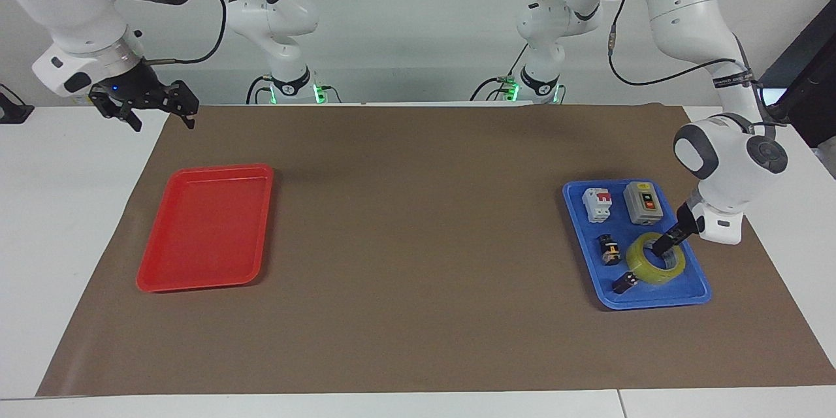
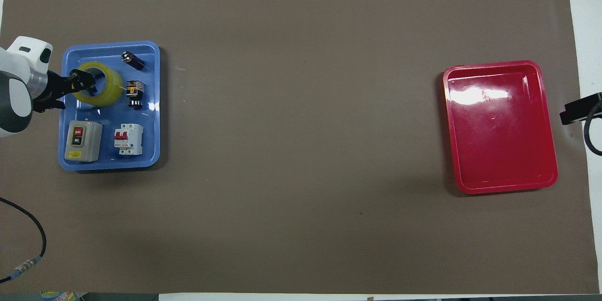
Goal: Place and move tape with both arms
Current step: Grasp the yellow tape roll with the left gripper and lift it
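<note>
The yellow tape (image 1: 667, 270) lies flat in a blue tray (image 1: 653, 304) at the left arm's end of the table, in the part of the tray farther from the robots. My left gripper (image 1: 658, 249) is down at the roll, open, with one fingertip in the roll's hole and the rim between the fingers. In the overhead view the left gripper (image 2: 83, 82) covers the tape's (image 2: 112, 92) outer edge. My right gripper (image 1: 147, 106) is open and empty, raised over the table's edge near the red tray (image 1: 202, 228), and waits.
The blue tray (image 2: 108, 165) also holds a grey switch box (image 1: 643, 202), a white circuit breaker (image 1: 596, 204) and two small black parts (image 1: 609, 250) (image 1: 625, 283) beside the tape. The red tray (image 2: 501, 127) is empty. A brown mat (image 1: 418, 241) covers the table.
</note>
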`<state>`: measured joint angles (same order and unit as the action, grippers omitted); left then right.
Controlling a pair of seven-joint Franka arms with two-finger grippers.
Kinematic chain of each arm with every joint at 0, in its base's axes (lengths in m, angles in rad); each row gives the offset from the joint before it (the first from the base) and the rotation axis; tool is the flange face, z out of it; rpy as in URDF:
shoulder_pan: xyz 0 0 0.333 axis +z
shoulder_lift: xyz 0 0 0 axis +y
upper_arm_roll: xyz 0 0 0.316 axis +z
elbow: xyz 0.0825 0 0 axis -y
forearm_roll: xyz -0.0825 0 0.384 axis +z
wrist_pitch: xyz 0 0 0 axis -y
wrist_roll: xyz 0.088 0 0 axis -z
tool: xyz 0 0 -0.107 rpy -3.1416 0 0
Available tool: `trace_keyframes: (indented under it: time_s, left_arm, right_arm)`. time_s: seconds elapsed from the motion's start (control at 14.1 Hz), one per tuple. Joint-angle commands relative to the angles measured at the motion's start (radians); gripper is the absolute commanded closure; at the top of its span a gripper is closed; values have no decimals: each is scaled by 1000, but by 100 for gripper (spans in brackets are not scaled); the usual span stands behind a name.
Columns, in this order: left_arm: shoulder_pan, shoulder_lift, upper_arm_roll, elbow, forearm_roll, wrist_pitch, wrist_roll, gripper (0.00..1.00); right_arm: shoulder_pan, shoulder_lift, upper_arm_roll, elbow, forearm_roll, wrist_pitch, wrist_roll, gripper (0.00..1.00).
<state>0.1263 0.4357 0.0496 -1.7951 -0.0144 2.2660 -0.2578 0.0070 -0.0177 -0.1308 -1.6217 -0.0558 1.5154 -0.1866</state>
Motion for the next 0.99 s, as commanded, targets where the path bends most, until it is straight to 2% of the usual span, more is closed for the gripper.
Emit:
trace_keyframes:
  time_s: [0.0,0.57,0.64,0.71,0.92]
  left_arm:
    - [0,-17,-4,-52,-1,52,-14,5]
    - [-25,-15,-4,-49,-1,55,-14,7]
    - [-27,-15,-4,-50,-1,53,-17,46]
    - [-25,-17,-4,-49,-1,52,-20,99]
    - [-24,-23,-4,-44,-1,56,-17,100]
  right_arm:
    - [-4,-7,3,0,5,0,-5,0]
    - [-4,-7,5,-1,5,0,-5,0]
    - [-4,-7,3,0,5,0,-5,0]
    - [-4,-7,5,-1,5,0,-5,0]
    - [-4,-7,5,-1,5,0,-5,0]
